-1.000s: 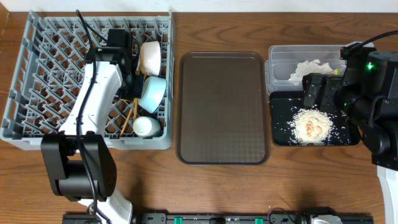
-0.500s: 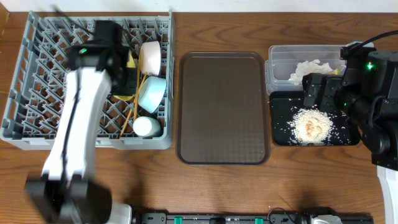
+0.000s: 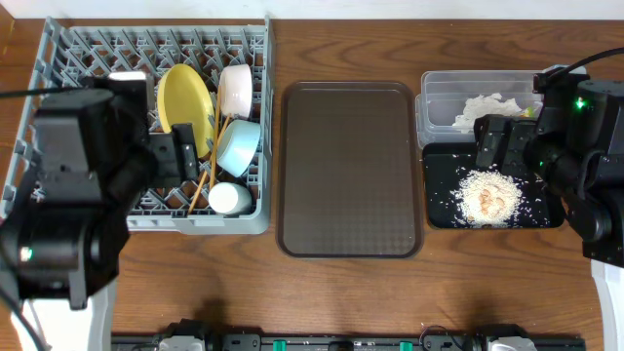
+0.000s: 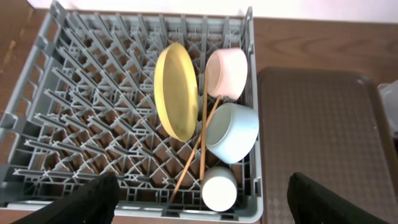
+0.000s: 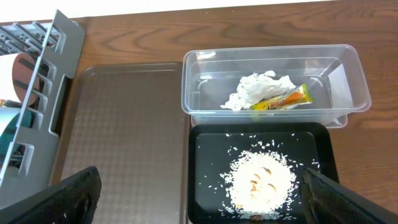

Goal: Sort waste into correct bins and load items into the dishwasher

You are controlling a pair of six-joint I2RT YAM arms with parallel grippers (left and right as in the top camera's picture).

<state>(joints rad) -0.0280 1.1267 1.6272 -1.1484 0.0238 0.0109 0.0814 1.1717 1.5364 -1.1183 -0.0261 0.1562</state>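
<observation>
The left fingers (image 4: 81, 205) are hanging over the grey dish rack (image 3: 58, 58). They are spread wide apart and are gripping nothing.

Rack contents, all along its right side:
- The yellow plate (image 4: 177, 90) is standing on edge between the pegs.
- The white bowl (image 4: 227, 73) is lying on its side just right of the plate, at the far end.
- The light blue bowl (image 4: 233, 132) is lying on its side just beside the white bowl, on the near side.
- The small cup (image 4: 219, 188) is sitting in the near right corner, next to the blue bowl.
- The two chopsticks (image 4: 202, 137) are lying slantwise between the plate and the bowls, with their near ends diverging toward the cup.

The brown tray (image 3: 351, 171) is lying flat on the table (image 3: 292, 292) between the rack and the bins.

The right fingers (image 5: 56, 199) are also spread wide and are holding nothing. They are hovering above the black tray (image 5: 205, 155). The rice scraps (image 5: 261, 180) are lying heaped in the middle of this tray, with loose grains scattered around them.

The clear tub (image 5: 186, 74) is standing directly behind the black tray. The crumpled napkin (image 5: 258, 90) and the green-and-yellow wrapper (image 5: 283, 99) are lying inside it, touching each other.
</observation>
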